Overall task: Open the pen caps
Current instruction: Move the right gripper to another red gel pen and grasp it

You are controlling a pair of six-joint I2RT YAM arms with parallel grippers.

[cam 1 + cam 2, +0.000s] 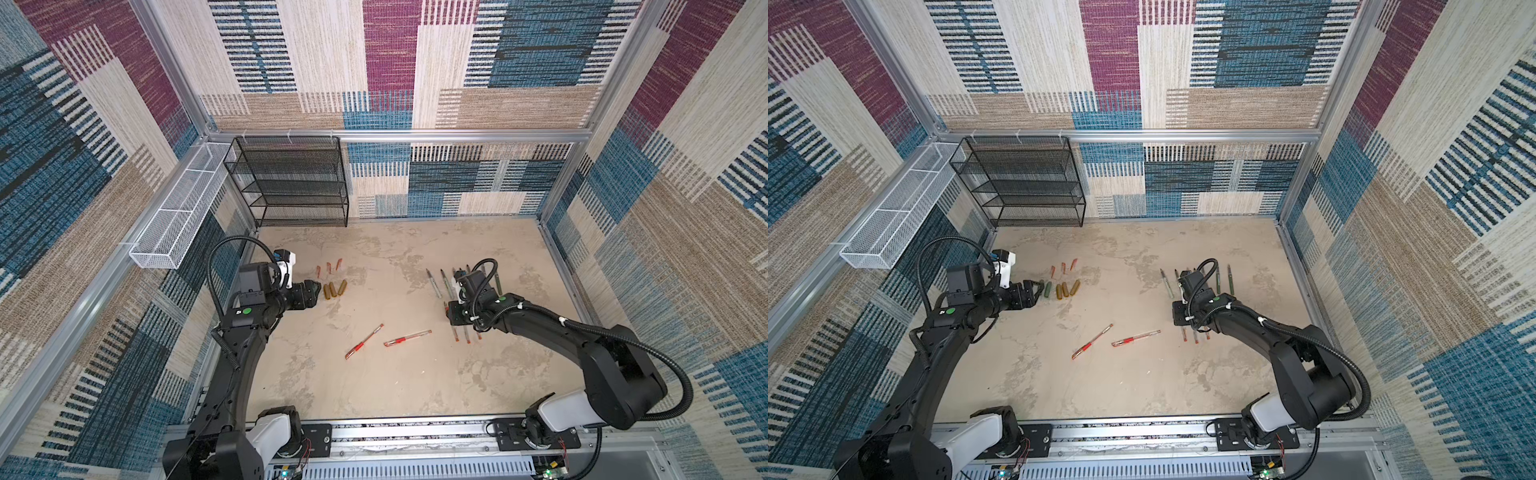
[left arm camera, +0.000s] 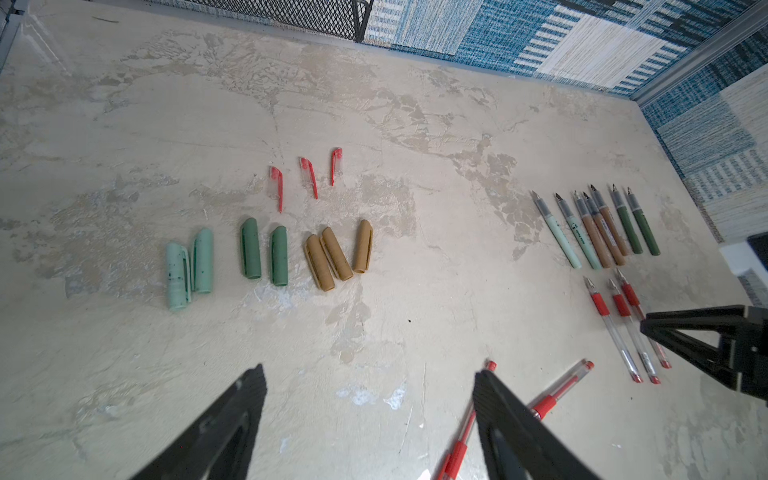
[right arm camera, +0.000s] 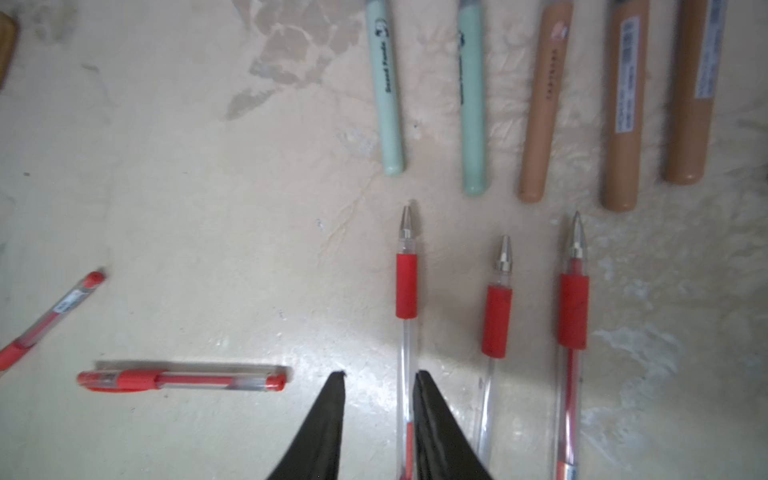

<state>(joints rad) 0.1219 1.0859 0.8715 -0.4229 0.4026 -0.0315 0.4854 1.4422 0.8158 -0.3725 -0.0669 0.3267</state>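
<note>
With the right pincer (image 3: 380, 374) narrowly parted around an uncapped red gel pen (image 3: 406, 291) and the left pincer (image 2: 368, 370) wide and empty, two capped red gel pens (image 1: 407, 336) await uncapping, each needing a grip at both ends.

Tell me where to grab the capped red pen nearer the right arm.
Take the capped red pen by its clear barrel, coming straight down with the jaws across it. It lies flat and touches nothing else, and this leaves the cap end free.
</note>
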